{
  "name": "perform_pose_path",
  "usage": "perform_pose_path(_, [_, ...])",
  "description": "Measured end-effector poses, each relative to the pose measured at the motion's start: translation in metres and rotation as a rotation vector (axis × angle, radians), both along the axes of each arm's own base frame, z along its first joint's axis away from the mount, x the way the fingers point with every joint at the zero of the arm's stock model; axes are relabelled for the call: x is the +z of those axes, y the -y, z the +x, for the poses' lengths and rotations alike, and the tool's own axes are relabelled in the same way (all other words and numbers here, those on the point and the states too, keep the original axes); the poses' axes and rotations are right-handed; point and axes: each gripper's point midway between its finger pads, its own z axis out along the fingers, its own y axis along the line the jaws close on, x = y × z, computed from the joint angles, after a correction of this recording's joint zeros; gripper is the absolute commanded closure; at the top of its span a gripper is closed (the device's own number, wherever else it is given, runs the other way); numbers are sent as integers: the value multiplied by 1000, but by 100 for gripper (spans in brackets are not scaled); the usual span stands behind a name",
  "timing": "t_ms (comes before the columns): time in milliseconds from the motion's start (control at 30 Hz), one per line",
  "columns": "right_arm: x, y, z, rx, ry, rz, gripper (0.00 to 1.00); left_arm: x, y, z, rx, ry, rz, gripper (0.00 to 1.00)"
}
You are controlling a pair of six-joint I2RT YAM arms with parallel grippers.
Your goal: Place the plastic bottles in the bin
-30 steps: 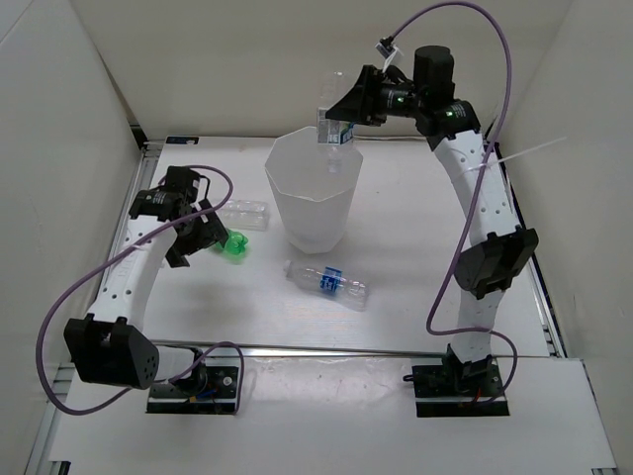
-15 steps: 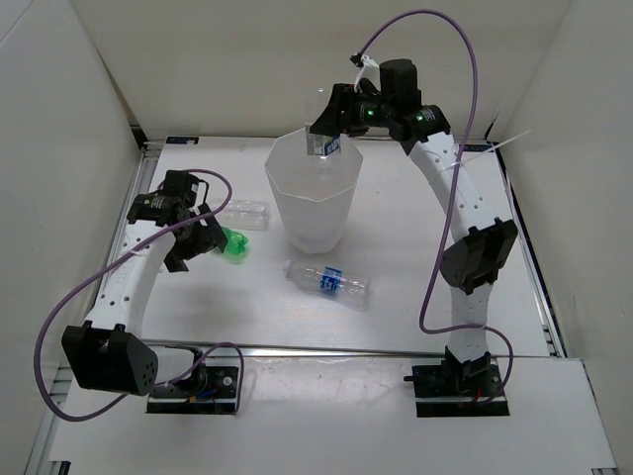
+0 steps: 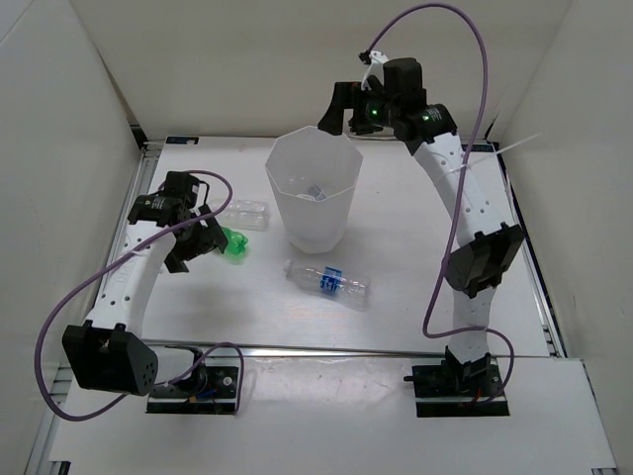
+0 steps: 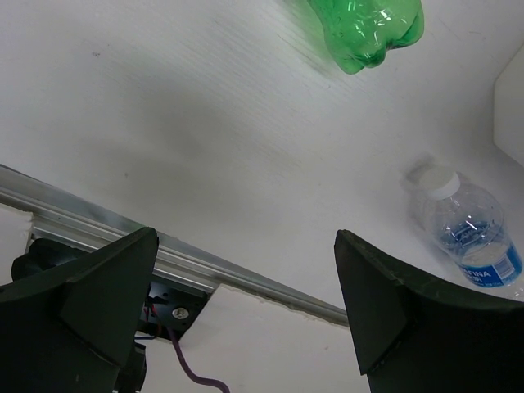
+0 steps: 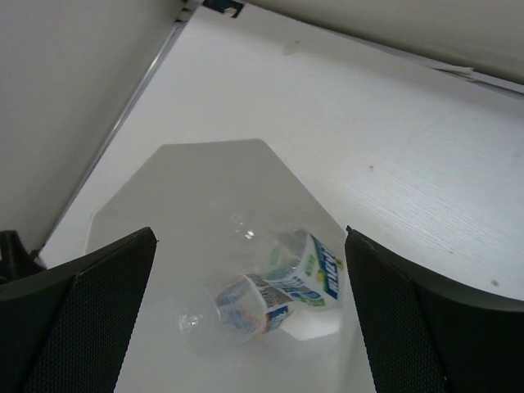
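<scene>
The white bin (image 3: 318,226) stands mid-table. My right gripper (image 3: 342,107) hovers open above its far rim with nothing between its fingers. In the right wrist view the gripper (image 5: 250,239) looks at a slant into the bin (image 5: 196,176), where two labelled bottles (image 5: 313,266) (image 5: 246,307) lie on the bottom. A third labelled bottle (image 3: 328,282) lies on the table in front of the bin. A green bottle (image 3: 234,244) and a clear unlabelled bottle (image 3: 245,214) lie left of the bin. My left gripper (image 3: 201,236) is open just left of the green bottle (image 4: 368,29), apart from it.
White walls enclose the table on the left, back and right. A metal rail (image 3: 376,350) runs along the near edge by the arm bases. In the left wrist view the labelled bottle (image 4: 468,236) lies to the right of the open left gripper (image 4: 246,237).
My right gripper sank a little over the bin and opened. The labelled bottle it held dropped into the bin. The left arm barely shifted.
</scene>
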Motion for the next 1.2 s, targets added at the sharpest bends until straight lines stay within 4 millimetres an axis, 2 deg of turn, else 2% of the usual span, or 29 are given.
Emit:
perform_pose_path(100, [11, 20, 1, -106, 17, -34, 0, 0, -1, 0, 5, 2, 6, 0])
perform_pose_path(200, [32, 51, -6, -228, 37, -47, 0, 6, -7, 5, 73, 25, -8, 0])
perform_pose_path(333, [60, 104, -29, -348, 46, -16, 0, 22, -30, 28, 280, 133, -87, 0])
perform_pose_path(433, [65, 137, -43, -420, 25, 3, 0, 20, -44, 43, 397, 153, -156, 0])
perform_pose_path(500, [59, 150, -50, -451, -5, 5, 0, 8, -49, 53, 454, 107, -194, 0])
perform_pose_path(633, [32, 150, -58, -447, -88, -8, 0, -37, -52, 69, 535, -42, -263, 0])
perform_pose_path(733, [12, 148, -63, -435, -148, -32, 0, -55, -45, 78, 553, -93, -320, 0])
perform_pose_path(1033, [-1, 149, -69, -432, -183, -48, 0, -59, -16, 102, 514, -87, -417, 0])
perform_pose_path(1200, [-1, 149, -72, -429, -185, -47, 0, -73, -6, 107, 504, -125, -416, 0])
